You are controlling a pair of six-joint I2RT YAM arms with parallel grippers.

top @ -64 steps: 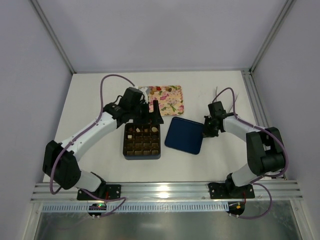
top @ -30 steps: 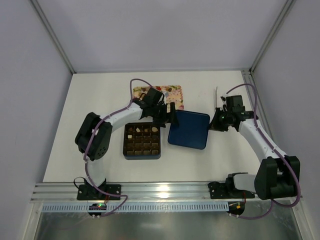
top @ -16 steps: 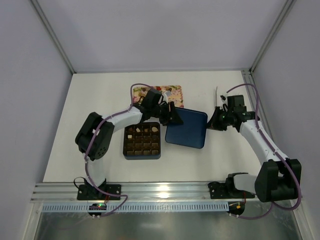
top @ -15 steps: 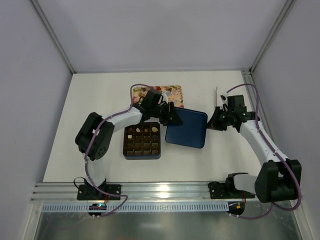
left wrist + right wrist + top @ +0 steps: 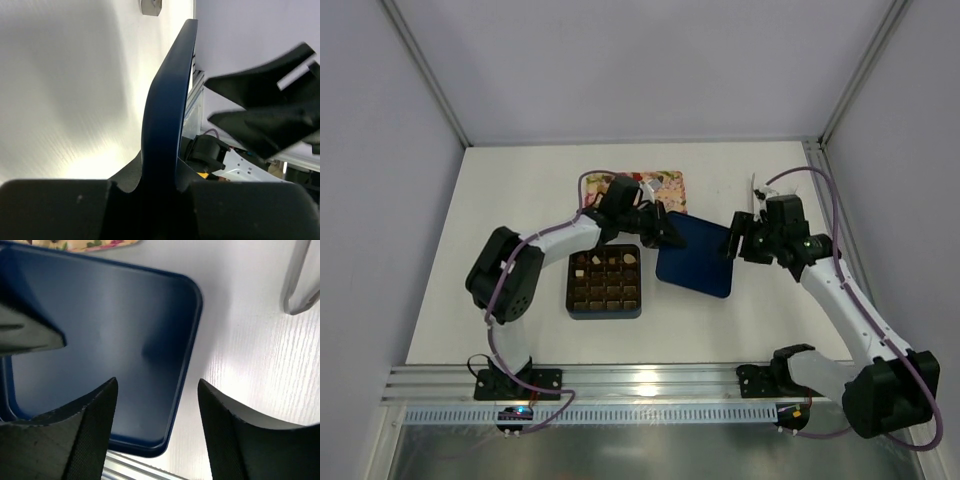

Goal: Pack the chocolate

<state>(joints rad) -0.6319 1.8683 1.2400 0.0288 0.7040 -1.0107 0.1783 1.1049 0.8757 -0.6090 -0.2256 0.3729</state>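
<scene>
The chocolate [image 5: 596, 261] that can be seen is a few tiny pieces, some brown and some pale, sitting mostly in the far row of the dark box [image 5: 604, 300]. The nearer little cups in the box look empty. There may be more pieces on the flowery tray [image 5: 655, 190] behind the box, but they are too small to tell. Just to the right of the box is the blue lid [image 5: 698, 265]. The left gripper [image 5: 665, 232] has its jaws pinched tight on the lid's thin edge, and its own camera shows the lid side-on between its fingers. The right gripper [image 5: 733, 243] is at the lid's other side with its jaws apart, and they are not pinching anything. The lid looks lifted a little, with a dark shadow under its right edge. So one small pinch seems to carry the whole lid. It could slip, or swing down and land on the box, and that could knock the chocolate out of its cups. It could also bump the right gripper, which is very near. Putting the lid on now would be too soon, with so many cups empty. On the right, room is tight: pale tongs [image 5: 299, 285] lie close by, and the metal rail [image 5: 817, 180] is beyond. The table [image 5: 520, 200] has more open room left of the box and in front.
</scene>
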